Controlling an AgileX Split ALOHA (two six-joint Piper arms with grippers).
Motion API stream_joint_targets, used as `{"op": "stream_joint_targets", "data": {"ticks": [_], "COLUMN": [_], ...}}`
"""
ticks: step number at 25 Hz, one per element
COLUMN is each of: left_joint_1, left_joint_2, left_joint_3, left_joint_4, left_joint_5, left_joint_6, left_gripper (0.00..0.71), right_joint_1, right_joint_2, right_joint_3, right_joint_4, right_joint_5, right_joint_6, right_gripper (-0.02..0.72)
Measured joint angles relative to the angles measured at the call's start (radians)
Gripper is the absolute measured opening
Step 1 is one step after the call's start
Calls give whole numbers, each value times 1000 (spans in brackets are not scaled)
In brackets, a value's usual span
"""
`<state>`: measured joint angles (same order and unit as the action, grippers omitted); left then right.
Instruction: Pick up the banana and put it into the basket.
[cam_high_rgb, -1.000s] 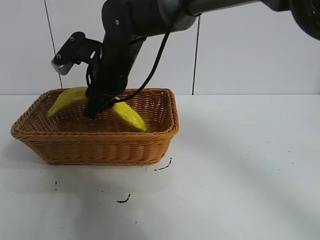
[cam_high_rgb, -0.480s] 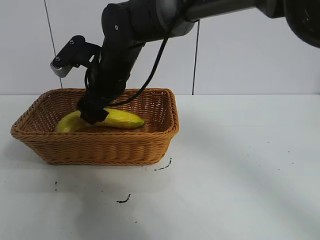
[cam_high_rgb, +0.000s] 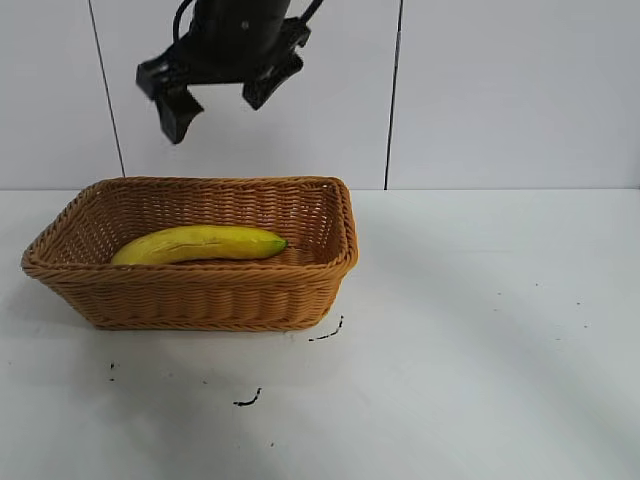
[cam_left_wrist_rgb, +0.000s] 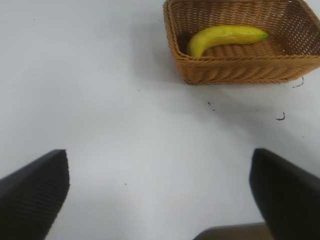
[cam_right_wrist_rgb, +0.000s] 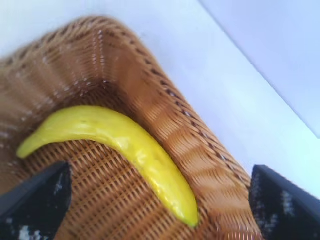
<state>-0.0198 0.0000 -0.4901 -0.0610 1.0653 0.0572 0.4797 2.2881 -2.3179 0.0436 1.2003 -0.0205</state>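
The yellow banana (cam_high_rgb: 200, 244) lies flat inside the tan wicker basket (cam_high_rgb: 200, 295) at the table's left. It also shows in the left wrist view (cam_left_wrist_rgb: 225, 37) and in the right wrist view (cam_right_wrist_rgb: 120, 142), resting on the basket (cam_right_wrist_rgb: 165, 110) floor. My right gripper (cam_high_rgb: 215, 100) hangs open and empty high above the basket, clear of the banana. My left gripper (cam_left_wrist_rgb: 160, 195) is open and empty over bare table, well away from the basket (cam_left_wrist_rgb: 240, 70); it is out of the exterior view.
The white table (cam_high_rgb: 480, 330) carries a few small dark marks (cam_high_rgb: 325, 335) in front of the basket. A white panelled wall (cam_high_rgb: 500, 90) stands behind.
The right gripper has let go of the banana and risen well above the basket. The banana has settled from tilted to flat on the basket floor.
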Motion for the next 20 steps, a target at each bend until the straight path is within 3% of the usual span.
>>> {"op": "stream_joint_targets", "data": {"ticks": [15,20], "left_joint_1": [0,0], "left_joint_2": [0,0], "left_joint_3": [0,0], "left_joint_4": [0,0], "left_joint_5": [0,0], "left_joint_6": [0,0], "left_gripper": [695,695], "right_joint_1": [-430,-492], "right_joint_2": [0,0], "right_joint_3": [-1,0], "right_joint_4": [-30,-22], "right_joint_5": [17,17], "right_joint_6": [3,3], "right_gripper": [689,689]}}
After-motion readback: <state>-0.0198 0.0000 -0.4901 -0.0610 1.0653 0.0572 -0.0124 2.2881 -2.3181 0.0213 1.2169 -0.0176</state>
